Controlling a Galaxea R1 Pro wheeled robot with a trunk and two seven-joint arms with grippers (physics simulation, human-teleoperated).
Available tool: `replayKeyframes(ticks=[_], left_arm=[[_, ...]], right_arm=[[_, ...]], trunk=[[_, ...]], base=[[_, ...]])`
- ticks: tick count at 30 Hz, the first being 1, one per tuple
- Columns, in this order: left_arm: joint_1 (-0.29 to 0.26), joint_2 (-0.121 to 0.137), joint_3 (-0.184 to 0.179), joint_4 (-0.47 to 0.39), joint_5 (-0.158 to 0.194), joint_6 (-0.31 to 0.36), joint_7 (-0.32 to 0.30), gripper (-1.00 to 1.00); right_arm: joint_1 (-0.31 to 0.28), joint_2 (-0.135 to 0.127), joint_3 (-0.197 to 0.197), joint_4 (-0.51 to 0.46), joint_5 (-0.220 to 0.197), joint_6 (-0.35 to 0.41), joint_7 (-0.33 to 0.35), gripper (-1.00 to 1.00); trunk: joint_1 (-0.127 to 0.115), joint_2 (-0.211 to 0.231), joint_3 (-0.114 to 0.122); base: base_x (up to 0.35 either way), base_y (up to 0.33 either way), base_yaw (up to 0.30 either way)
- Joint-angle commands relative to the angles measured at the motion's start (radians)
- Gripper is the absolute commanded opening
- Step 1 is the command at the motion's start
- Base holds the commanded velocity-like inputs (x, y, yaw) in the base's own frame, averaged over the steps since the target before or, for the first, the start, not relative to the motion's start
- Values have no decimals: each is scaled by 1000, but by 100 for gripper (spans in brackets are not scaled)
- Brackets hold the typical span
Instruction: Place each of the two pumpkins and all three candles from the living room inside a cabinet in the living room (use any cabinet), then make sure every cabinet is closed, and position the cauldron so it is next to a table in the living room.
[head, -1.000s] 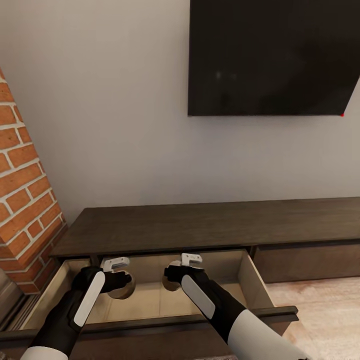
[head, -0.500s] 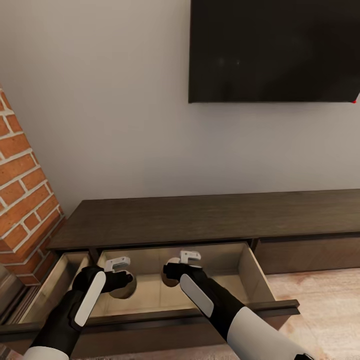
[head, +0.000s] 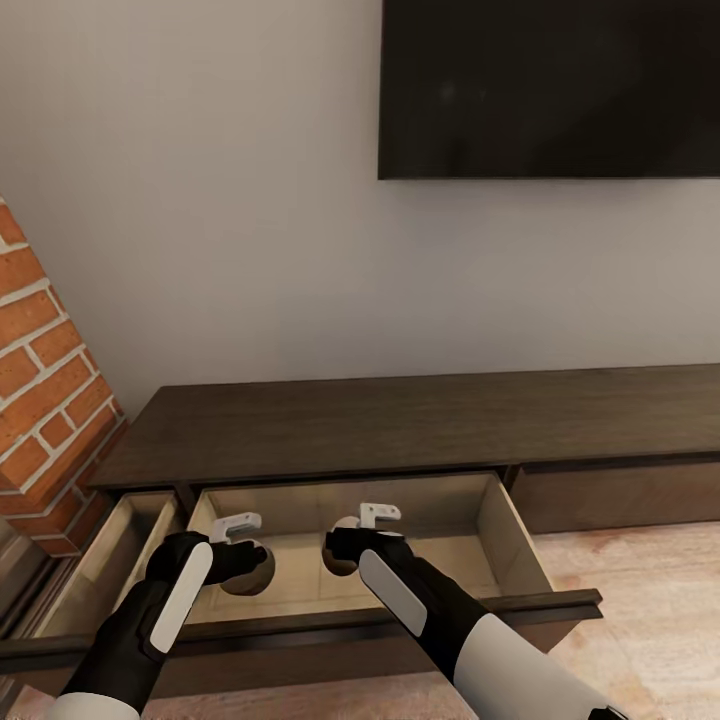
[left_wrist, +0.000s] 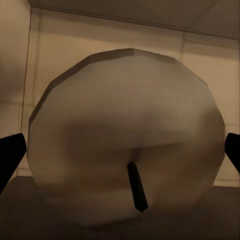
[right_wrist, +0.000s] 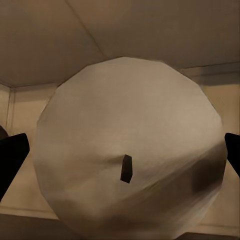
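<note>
Soft, even indoor light with no visible lamp. The wall (head: 220, 250) is evenly lit and pale; the TV (head: 550, 85) is flat black without glare. The open drawer (head: 440, 520) is dimmer inside, with faint shadows under the arms. The head view is sharp, slightly compressed. Both wrist views are dim and soft, each candle (left_wrist: 127, 137) (right_wrist: 130, 145) close, blurred, shaded along one side

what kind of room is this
Most likely a living room: a dark flat screen hangs on the wall above a long low wooden TV unit, beside a brick column, perhaps a fireplace.
</note>
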Motion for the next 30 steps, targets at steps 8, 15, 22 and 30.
replayKeyframes(ticks=[8,15,22,30], left_arm=[[0,1,-3,-16,10,2,11,-100],[1,-13,-9,-23,1,1,21,-100],[1,-67,-12,-58,2,0,172,-100],[1,-71,-12,-61,3,-1,185,-100]], right_arm=[[-1,0,2,-1,-6,1,-8,-100],[-1,0,3,-2,-3,-3,-8,-100],[-1,0,44,-4,-2,-13,-8,-100],[-1,0,46,-4,-1,-15,-8,-100]], trunk=[[3,-2,-32],[7,-4,-59],[7,-4,-59],[9,-5,-78]], base=[[0,0,0],[0,0,0],[0,0,0],[0,0,0]])
